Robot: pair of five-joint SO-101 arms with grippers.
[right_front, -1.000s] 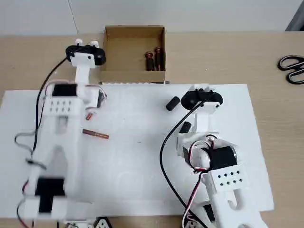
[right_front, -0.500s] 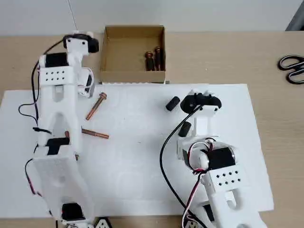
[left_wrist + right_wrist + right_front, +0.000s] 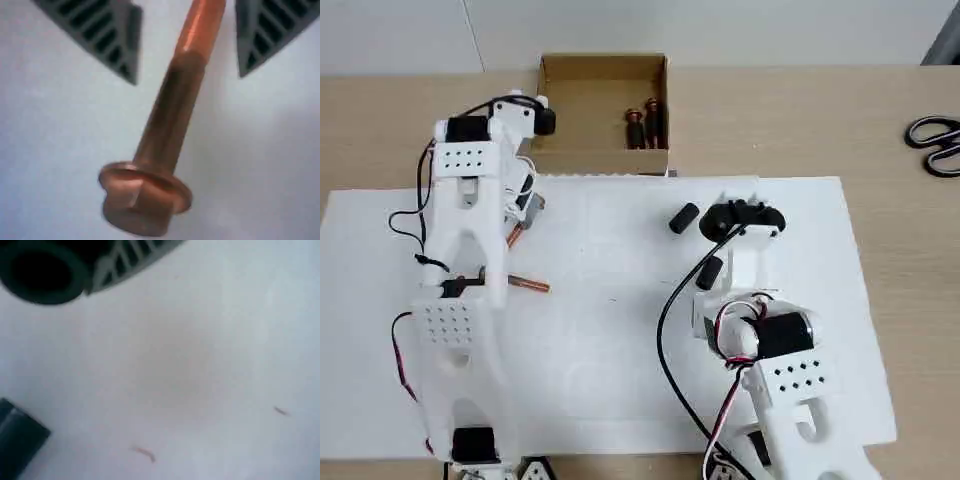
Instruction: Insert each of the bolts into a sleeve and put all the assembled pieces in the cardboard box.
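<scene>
Bolt (image 3: 165,145) lies betw. parted fingers (image 3: 110,35) of left hand (image 3: 187,72), touching neither.

No text, label, number or sign can be read on anything here.

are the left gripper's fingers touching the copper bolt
Apart. In the left wrist view the left gripper is open and straddles the copper bolt, with a strip of the white sheet showing between the shaft and each finger.
</scene>
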